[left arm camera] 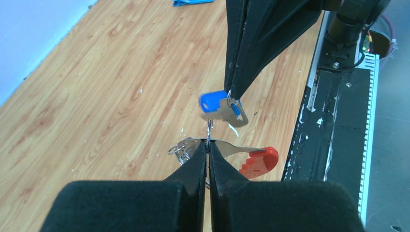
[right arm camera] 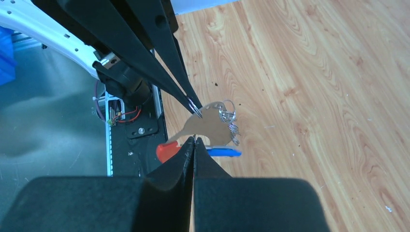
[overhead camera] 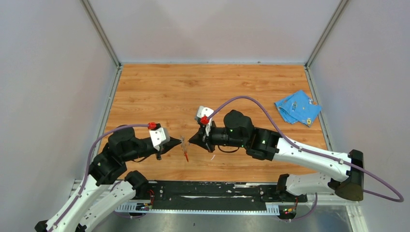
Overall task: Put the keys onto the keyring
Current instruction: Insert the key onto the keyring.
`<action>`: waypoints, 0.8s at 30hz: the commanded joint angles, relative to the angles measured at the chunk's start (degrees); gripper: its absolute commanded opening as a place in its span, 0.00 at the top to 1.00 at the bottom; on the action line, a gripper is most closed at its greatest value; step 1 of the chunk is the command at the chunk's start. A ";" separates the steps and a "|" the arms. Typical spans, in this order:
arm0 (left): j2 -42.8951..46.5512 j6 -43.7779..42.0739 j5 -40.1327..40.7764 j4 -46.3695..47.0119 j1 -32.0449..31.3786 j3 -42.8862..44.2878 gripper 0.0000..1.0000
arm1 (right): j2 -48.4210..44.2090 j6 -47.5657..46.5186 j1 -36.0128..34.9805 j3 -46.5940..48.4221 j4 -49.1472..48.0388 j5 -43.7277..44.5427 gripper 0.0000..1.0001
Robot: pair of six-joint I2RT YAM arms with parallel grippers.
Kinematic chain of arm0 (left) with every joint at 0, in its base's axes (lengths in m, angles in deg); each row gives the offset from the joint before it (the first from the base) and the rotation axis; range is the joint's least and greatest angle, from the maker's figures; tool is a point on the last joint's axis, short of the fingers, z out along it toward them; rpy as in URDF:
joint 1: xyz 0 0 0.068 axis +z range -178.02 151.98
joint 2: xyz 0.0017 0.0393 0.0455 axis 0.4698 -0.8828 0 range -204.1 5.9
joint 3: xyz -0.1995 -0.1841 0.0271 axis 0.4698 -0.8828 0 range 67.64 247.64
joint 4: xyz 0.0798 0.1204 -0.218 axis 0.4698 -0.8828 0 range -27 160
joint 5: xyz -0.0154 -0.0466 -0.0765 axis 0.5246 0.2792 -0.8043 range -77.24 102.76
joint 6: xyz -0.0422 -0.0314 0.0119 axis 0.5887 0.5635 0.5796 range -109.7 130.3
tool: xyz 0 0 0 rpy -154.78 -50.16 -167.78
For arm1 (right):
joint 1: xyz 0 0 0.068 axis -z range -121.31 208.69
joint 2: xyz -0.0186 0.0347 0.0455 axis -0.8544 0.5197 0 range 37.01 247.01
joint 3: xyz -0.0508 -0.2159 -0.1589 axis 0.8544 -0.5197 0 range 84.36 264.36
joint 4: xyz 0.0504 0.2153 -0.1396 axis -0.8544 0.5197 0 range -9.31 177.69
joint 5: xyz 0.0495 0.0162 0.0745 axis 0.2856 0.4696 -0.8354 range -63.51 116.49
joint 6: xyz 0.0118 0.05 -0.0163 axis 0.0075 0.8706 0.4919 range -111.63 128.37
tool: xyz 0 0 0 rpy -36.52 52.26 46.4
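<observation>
- Top view: both arms meet tip to tip over the desk point(overhead camera: 159, 92), close to its near edge and a bit left of middle. The left tool point(overhead camera: 180, 141) is pressed together with the keyring point(overhead camera: 186, 154) dangling from it, red end hanging toward the near edge. The right tool point(overhead camera: 194, 137) is shut too, just beside it. The key is too small to make out from up here.
- Left wrist view: the left tool point(left arm camera: 208, 145) pinches the keyring's point(left arm camera: 259, 162) metal end, and the strap runs off sideways toward the near edge, red part farthest out. The blue key point(left arm camera: 215, 102) sits just beyond the tips, nipped by the right tool point(left arm camera: 233, 94) coming in from the opposite side. Its long axis lies crosswise to the left fingers — blue head toward the desk's far edge, blade toward the near edge.
- Right wrist view: the right tool point(right arm camera: 193, 142) is clamped shut, the blue key's point(right arm camera: 222, 152) head poking out beside its tips. The metal ring point(right arm camera: 227, 116) is just past it, with the silvery strap lying flat-on to this camera. The left tool point(right arm camera: 196, 112) grips the strap's top edge.
- My guess: what matters next is key to ring — nearly touching, key on the right arm's side. So the right arm does the threading while the left just holds. Can't tell if the key's hole has caught the ring yet.
</observation>
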 commanded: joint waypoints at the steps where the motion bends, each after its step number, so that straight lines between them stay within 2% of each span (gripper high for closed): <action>1: -0.09 0.73 2.52 1.87 -0.14 -0.59 1.00 | 1.63 -2.05 -1.87 3.00 1.99 3.70 1.00; 6: 0.00 0.12 6.51 1.98 -0.14 -0.60 1.00 | 2.69 -1.92 -2.90 3.38 0.80 4.38 1.00; 15: 0.83 -2.72 8.05 2.25 -0.16 -1.81 1.00 | 3.32 -0.60 -3.51 2.44 -6.24 6.42 1.00; 24: 1.15 -3.39 7.61 2.29 -0.14 -1.74 1.00 | 5.13 -0.24 -3.53 2.75 -7.99 7.79 1.00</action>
